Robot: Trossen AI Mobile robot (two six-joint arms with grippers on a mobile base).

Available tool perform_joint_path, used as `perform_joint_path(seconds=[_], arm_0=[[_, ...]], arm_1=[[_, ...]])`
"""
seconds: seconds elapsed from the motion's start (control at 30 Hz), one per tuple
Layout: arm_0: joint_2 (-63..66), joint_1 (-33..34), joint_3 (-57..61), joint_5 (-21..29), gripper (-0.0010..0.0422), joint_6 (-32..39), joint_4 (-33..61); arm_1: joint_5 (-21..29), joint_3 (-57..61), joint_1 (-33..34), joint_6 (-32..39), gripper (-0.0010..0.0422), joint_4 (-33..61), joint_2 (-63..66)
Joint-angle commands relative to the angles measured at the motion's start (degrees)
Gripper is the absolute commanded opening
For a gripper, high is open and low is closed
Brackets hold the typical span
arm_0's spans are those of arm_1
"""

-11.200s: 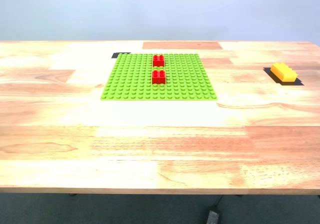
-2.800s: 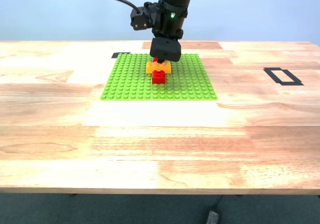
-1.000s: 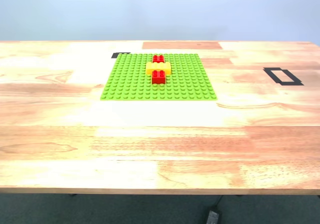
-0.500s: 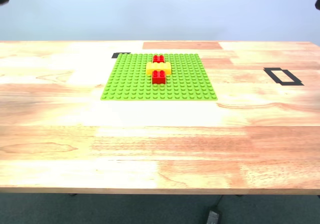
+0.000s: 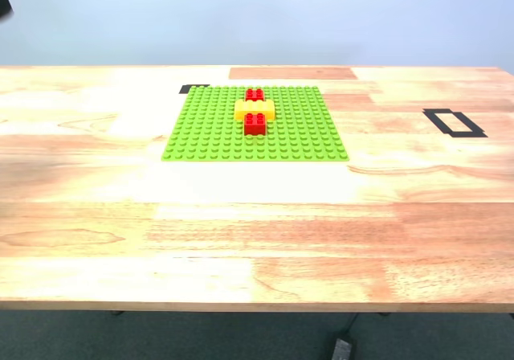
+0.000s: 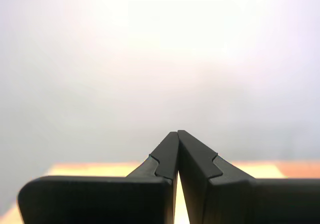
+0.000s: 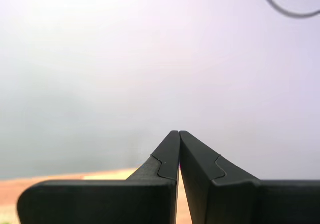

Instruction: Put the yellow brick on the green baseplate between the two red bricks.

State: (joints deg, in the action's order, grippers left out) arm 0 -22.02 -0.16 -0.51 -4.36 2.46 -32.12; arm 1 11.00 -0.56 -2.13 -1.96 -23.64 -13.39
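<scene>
Lime-green and studded all over, the large flat square plastic green baseplate [image 5: 255, 124] lies on the pale wooden counter [image 5: 241, 231] towards its far side, a little to the exterior view's left of centre. On it the oblong yellow-orange studded plastic yellow brick [image 5: 254, 109] sits crosswise between the two red bricks: the farther small square red studded brick [image 5: 254, 95] touches its far side and the nearer red brick [image 5: 255, 123] its near side, so the three make a short cross. Judged by this layout, the brick is already where the task wants it, and lying flat enough to look seated on the studs. A black tape rectangle [image 5: 454, 122] on the counter at the exterior view's right stands empty, and a small black tape mark [image 5: 193, 88] shows just beyond the plate's far left corner. Neither arm reaches over the counter. My first gripper [image 6: 177, 134] is clenched, tips meeting on nothing, pointing out level at a blank pale wall with only a strip of counter below. My second gripper [image 7: 178, 133] is likewise pressed together and empty, held level and clear of the work.
</scene>
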Motion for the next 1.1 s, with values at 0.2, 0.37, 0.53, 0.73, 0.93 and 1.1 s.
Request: perform_joint_path(seconds=[0.2,0.37,0.53,0.73,0.93,1.1], arm_0=[[0.7,0.0,0.1,0.1,0.0,-2.6,-0.9],[0.9,-0.1,0.0,0.1,0.0,-2.2,4.4],[0.9,-0.1,0.0,0.1,0.0,-2.1,4.8],[0.9,-0.1,-0.2,0.1,0.0,-2.1,4.8],[0.9,-0.1,-0.3,0.1,0.0,-2.1,6.9],[0.9,-0.1,-0.7,0.1,0.0,-2.1,7.7]], arm_1=[[-0.1,0.0,-0.1,-1.2,-0.0001,2.9,5.9],[-0.1,0.0,0.0,-1.4,-0.0001,6.2,7.4],[-0.1,0.0,0.0,-1.6,-0.0001,6.2,7.4],[-0.1,0.0,0.0,-1.5,0.0,6.2,7.4],[-0.1,0.0,0.0,-1.5,0.0,6.1,7.4],[-0.1,0.0,0.0,-1.3,0.0,6.1,7.4]])
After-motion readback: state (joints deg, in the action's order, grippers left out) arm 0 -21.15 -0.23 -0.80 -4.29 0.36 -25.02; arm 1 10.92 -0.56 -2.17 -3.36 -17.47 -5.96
